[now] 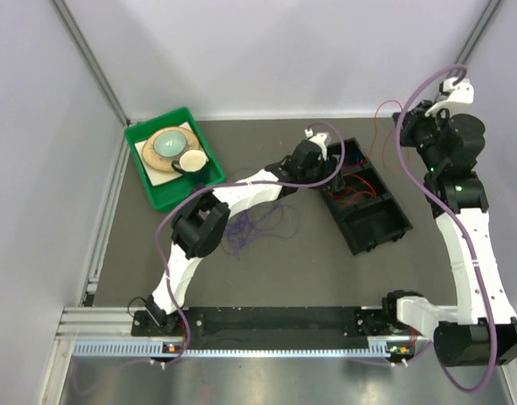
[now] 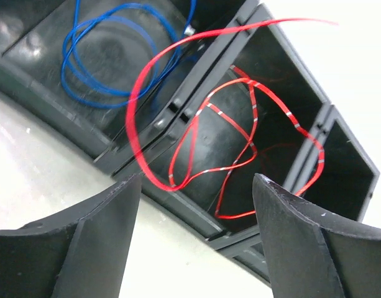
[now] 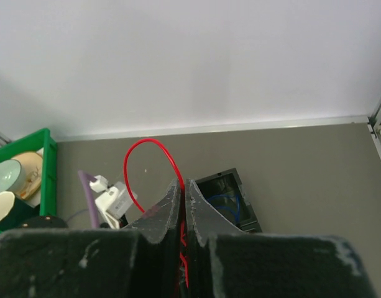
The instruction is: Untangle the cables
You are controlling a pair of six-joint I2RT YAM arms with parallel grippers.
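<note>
A black compartment box (image 1: 372, 211) holds red cables (image 1: 352, 187) and blue cables (image 1: 338, 162). In the left wrist view the blue cables (image 2: 109, 56) lie in one compartment and the red cables (image 2: 240, 136) loop in the one beside it, one strand arching over the divider. My left gripper (image 1: 327, 175) is open and empty at the box's near-left rim (image 2: 196, 242). My right gripper (image 1: 403, 120) is raised above the box's far end, shut on a red cable (image 3: 143, 155) that loops out past its tips (image 3: 184, 184). A purple tangle (image 1: 254, 226) lies on the table.
A green bin (image 1: 157, 192) with a bowl and dishes stands at the back left. The left arm's links span the table's middle above the purple tangle. Walls close the back and both sides. A black rail (image 1: 275, 321) runs along the near edge.
</note>
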